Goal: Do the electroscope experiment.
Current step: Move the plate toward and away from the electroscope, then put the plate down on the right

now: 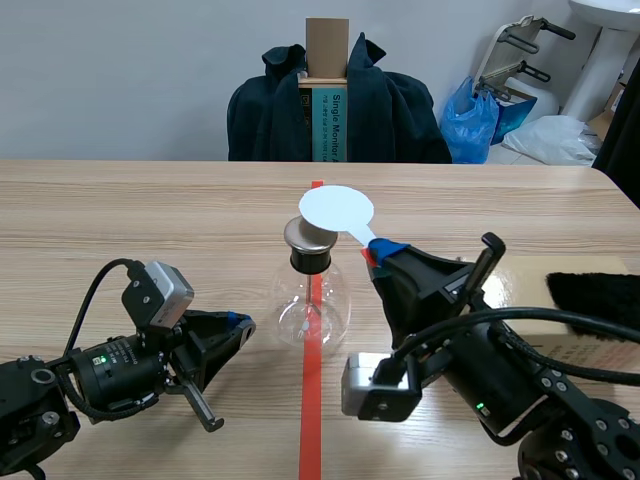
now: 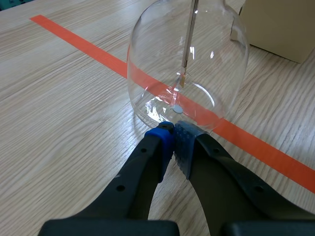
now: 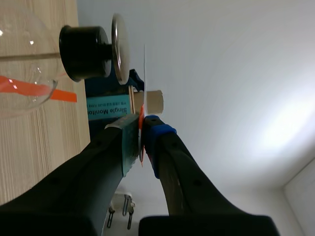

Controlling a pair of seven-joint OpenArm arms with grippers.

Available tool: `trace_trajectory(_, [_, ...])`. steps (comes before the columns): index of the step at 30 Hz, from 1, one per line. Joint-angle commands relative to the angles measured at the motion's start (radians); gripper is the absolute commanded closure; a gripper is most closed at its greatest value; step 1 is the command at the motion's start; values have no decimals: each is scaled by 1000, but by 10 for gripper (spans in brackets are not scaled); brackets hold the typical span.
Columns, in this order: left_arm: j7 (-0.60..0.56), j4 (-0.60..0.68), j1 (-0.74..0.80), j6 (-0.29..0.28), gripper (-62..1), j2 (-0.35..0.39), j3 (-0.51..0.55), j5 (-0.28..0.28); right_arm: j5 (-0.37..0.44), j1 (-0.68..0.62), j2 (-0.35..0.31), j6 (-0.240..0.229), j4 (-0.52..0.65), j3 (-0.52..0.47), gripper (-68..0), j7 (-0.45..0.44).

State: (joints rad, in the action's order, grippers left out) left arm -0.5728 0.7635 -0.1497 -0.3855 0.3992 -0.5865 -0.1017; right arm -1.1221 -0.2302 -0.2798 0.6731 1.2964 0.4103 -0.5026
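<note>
Foil strip [image 2: 182, 78] inside flask [image 2: 147, 59]

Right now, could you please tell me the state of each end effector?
Left end effector: closed on nothing, tips at the base of the glass flask.
Right end effector: closed on the handle of the white paddle.

Am watching glass flask [image 1: 313, 305] standing on orange tape line [image 1: 311, 420], black stopper [image 1: 310, 259] and metal cap [image 1: 306, 235] sitting on top. Right gripper [image 1: 378, 250] gripping stem of white paddle [image 1: 336, 209]; paddle disc hanging just above and behind cap, contact I am not managing to tell. Left gripper [image 1: 238, 323] lying low beside flask, tip pointing at bulb. Black fur pad [image 1: 594, 297] resting on box [image 1: 600, 345] at right.
</note>
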Motion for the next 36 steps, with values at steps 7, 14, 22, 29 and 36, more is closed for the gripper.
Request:
trace_trajectory(7, [-13,13,-8,2,-32,-5,3,-9,8,17,-11,14,11,3,-8,118])
trace_trajectory(14, [-14,13,-8,2,-32,-5,3,-9,8,18,-11,14,11,0,-8,199])
trace_trajectory(22, [-14,14,-8,2,-32,-5,3,-10,55,60,-12,14,35,0,-8,291])
trace_trajectory(29, [-14,14,-8,2,-32,0,3,-10,61,81,-31,14,180,-56,-8,326])
trace_trajectory(36, [-69,69,40,2,-32,44,8,-39,111,75,-68,9,393,-111,-8,362])
